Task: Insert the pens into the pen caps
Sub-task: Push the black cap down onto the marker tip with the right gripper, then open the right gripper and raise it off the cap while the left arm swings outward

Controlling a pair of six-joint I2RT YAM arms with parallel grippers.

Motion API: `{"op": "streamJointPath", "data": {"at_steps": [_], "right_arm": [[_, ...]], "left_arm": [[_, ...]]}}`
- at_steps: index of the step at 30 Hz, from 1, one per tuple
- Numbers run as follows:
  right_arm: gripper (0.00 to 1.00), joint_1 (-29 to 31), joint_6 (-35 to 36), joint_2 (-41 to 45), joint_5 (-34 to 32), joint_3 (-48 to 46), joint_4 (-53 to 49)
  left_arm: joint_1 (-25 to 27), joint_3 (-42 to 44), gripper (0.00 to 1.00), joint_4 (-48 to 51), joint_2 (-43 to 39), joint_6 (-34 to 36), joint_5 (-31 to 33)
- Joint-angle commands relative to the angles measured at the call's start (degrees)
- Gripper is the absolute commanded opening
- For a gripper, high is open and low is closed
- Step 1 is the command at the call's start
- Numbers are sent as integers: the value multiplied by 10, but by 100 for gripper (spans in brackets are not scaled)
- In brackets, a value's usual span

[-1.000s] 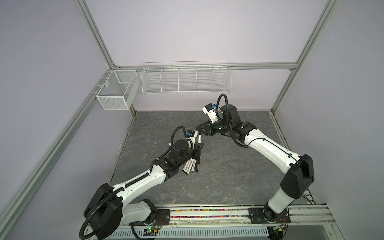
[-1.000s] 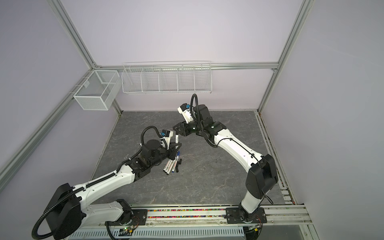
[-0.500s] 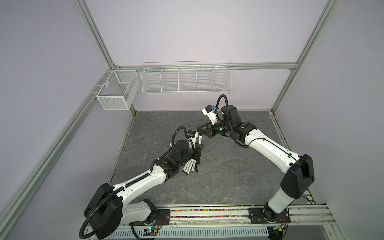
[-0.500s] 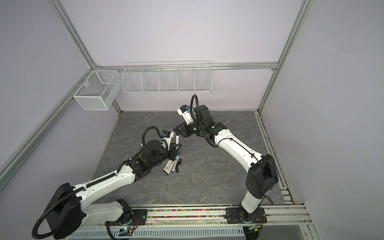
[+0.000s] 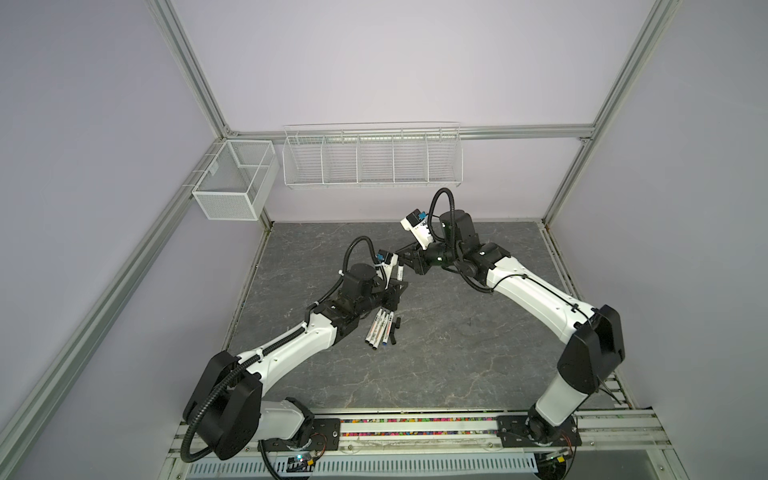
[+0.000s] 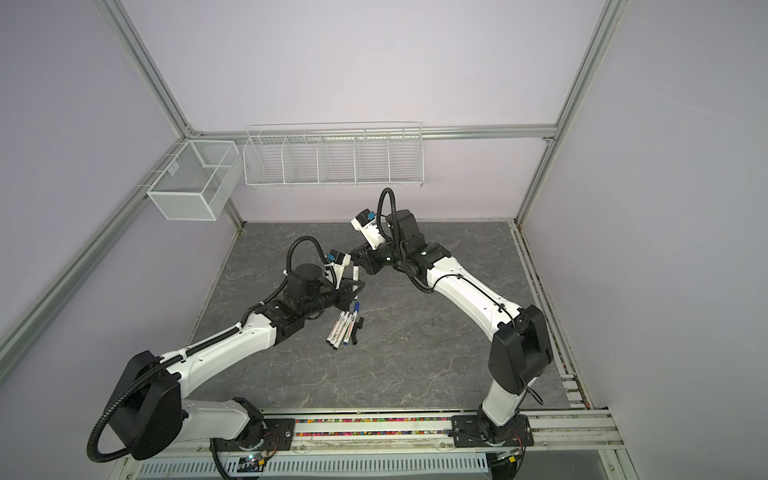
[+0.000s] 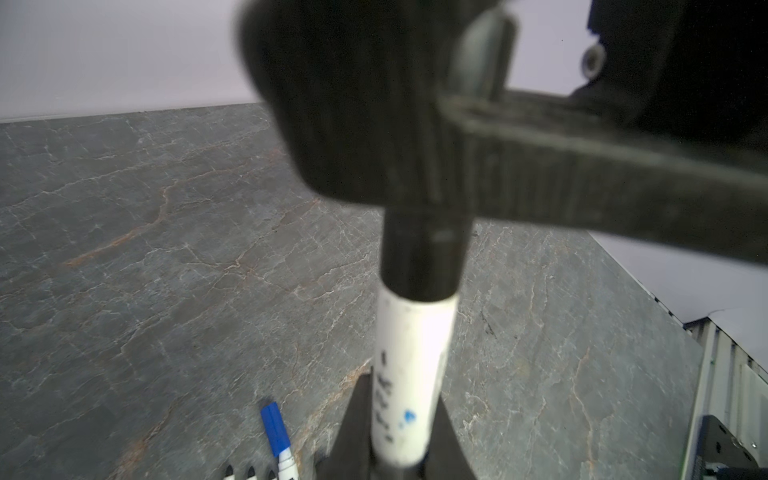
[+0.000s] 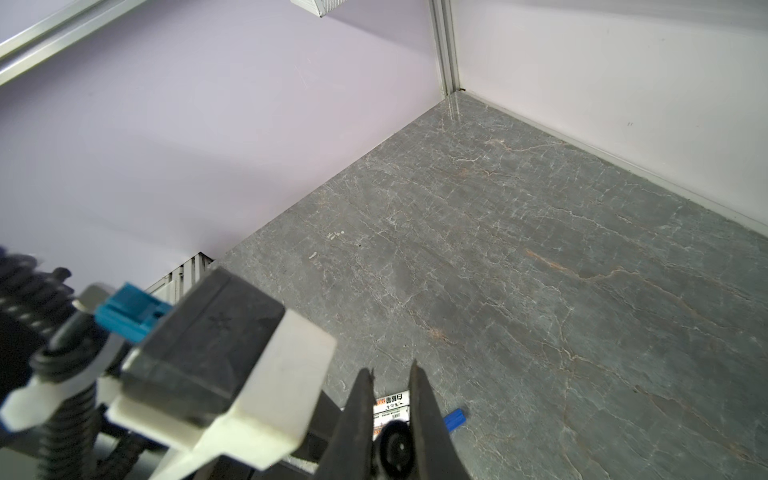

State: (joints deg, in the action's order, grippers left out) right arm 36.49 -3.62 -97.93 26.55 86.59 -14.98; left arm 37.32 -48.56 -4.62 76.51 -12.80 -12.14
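We note the left hand (image 7: 401, 399) clamped on a white marker pen (image 7: 409, 361), raised over the worktop (image 5: 457, 353). The right hand (image 8: 390, 374) pinches its black cap (image 8: 392, 446). Barrel print is illegible. Other pens (image 5: 379, 329) lie below.

In front of me, the grey stone-look table (image 5: 457, 353) carries 4 pens (image 5: 379, 328) side by side, a black cap (image 5: 397, 322) just beside them.
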Motion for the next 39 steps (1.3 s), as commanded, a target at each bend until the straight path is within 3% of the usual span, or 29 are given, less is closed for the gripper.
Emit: {"op": "streamJointPath", "data": {"at_steps": [1, 6, 11, 23, 32, 35, 39], "right_arm": [[7, 2, 10, -31, 66, -86, -260], [7, -62, -61, -11, 157, -105, -174], [7, -66, -59, -29, 210, -81, -185], [7, -23, -6, -48, 217, -86, -256], [7, -46, -74, -42, 249, -101, -169], [14, -58, -104, -36, 258, -91, -136], [42, -86, -185, -15, 246, -68, -54]], "left_arm": [[-61, -117, 0, -227, -38, -57, 78], [-60, -100, 0, -204, -60, -61, 46], [-59, -71, 0, -201, -69, -78, 15], [-59, -111, 0, -209, -29, -53, 33], [-60, -131, 0, -194, -14, -52, 3], [-46, -125, 0, -147, 2, -52, -36], [-7, -45, 0, -138, 22, -59, -52]]}}
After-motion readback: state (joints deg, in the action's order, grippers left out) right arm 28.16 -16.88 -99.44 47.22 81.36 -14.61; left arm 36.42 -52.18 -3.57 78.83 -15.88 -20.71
